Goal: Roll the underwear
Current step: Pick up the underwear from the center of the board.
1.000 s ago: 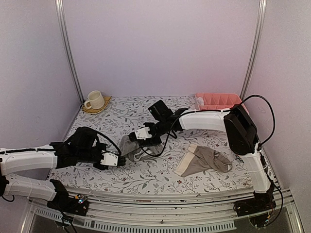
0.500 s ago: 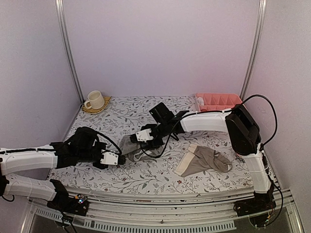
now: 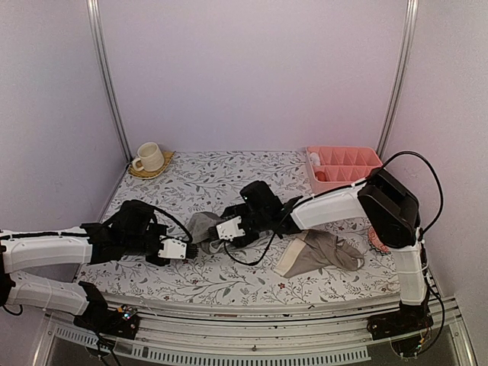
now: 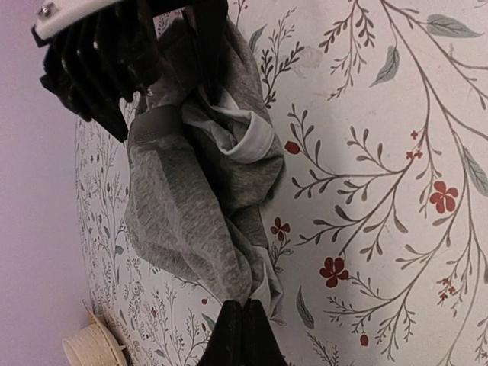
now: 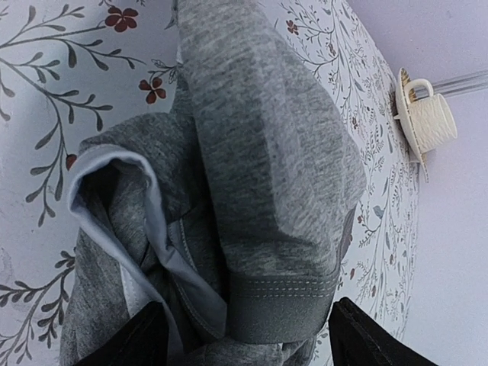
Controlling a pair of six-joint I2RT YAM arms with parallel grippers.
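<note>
The grey underwear (image 3: 204, 227) lies bunched at the middle of the table, its white edging showing in the folds (image 4: 252, 141). My left gripper (image 3: 190, 248) is shut on the cloth's near corner (image 4: 242, 306), a little above the table. My right gripper (image 3: 219, 235) is open and hovers close over the cloth from the right. In the right wrist view its fingers (image 5: 137, 339) stand wide on either side of a folded, stitched hem (image 5: 278, 305) without pinching it. The taupe underwear (image 3: 316, 252) with the cream waistband lies flat to the right, untouched.
A cream cup (image 3: 149, 156) on a saucer stands at the back left. A pink divided tray (image 3: 343, 162) sits at the back right. A pink round thing (image 3: 376, 238) peeks out behind the right arm. The table has a floral cloth.
The right gripper has opened, letting go of the grey fold, and the right arm has come down and nearer over the cloth. The left gripper has stayed shut in place.
</note>
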